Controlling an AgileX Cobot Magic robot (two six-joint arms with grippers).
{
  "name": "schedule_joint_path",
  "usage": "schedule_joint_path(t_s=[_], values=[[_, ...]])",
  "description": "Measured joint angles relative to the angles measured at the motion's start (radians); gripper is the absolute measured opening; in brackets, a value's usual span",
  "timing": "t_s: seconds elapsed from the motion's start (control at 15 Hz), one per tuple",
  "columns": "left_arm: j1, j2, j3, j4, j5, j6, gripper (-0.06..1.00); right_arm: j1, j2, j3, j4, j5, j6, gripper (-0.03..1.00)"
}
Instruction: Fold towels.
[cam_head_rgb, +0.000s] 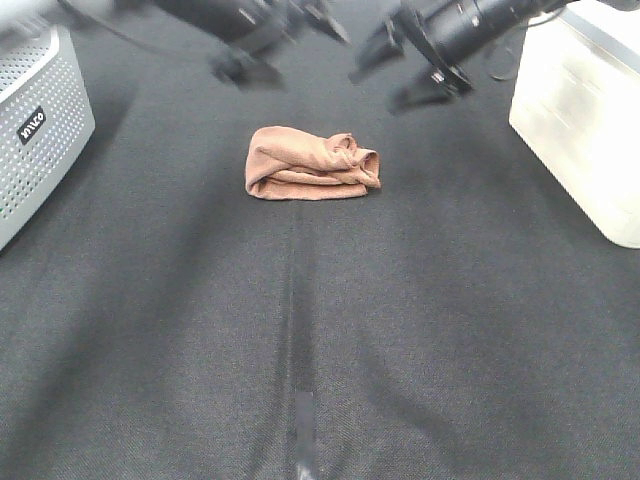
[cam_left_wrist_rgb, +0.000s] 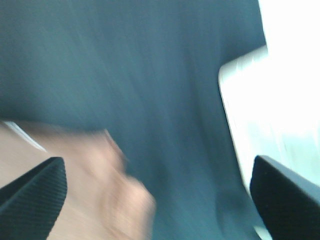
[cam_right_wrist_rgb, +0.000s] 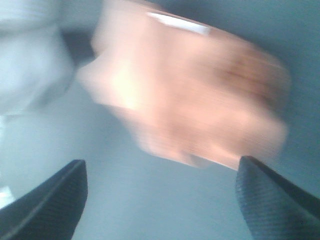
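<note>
The reddish-brown towel (cam_head_rgb: 311, 164) lies in a loose folded bundle on the dark mat, a little behind the middle. It shows blurred in the left wrist view (cam_left_wrist_rgb: 85, 185) and in the right wrist view (cam_right_wrist_rgb: 190, 95), where a white tag (cam_right_wrist_rgb: 177, 23) is visible. My left gripper (cam_head_rgb: 285, 45) is raised behind the towel to its left, jaws wide apart and empty. My right gripper (cam_head_rgb: 400, 75) is raised behind the towel to its right, also open and empty. Both arms are motion-blurred.
A grey perforated box (cam_head_rgb: 35, 125) stands at the left edge. A white bin (cam_head_rgb: 585, 115) stands at the right, also seen in the left wrist view (cam_left_wrist_rgb: 270, 110). The dark mat (cam_head_rgb: 320, 340) stretches in front of the towel.
</note>
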Motion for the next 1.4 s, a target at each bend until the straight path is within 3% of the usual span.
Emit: schedule_joint_path(t_s=[0.2,0.53,0.73,1.07,1.4], values=[[0.102,-0.054,-0.003,0.065,0.017,0.004,0.94,0.054,0.002,0.0,0.066,0.0,-0.025,0.77],[0.181,-0.065,-0.003,0.088,0.09,0.005,0.94,0.194,0.084,0.0,0.116,-0.131,-0.034,0.77],[0.182,-0.065,-0.003,0.089,0.109,0.006,0.94,0.183,0.132,0.0,0.126,-0.167,-0.025,0.77],[0.182,-0.065,-0.003,0.095,0.136,0.012,0.94,0.068,0.179,0.0,0.069,-0.179,0.035,0.77],[0.182,-0.065,-0.003,0.095,0.171,0.03,0.94,0.058,0.179,0.0,-0.105,-0.172,0.083,0.76]])
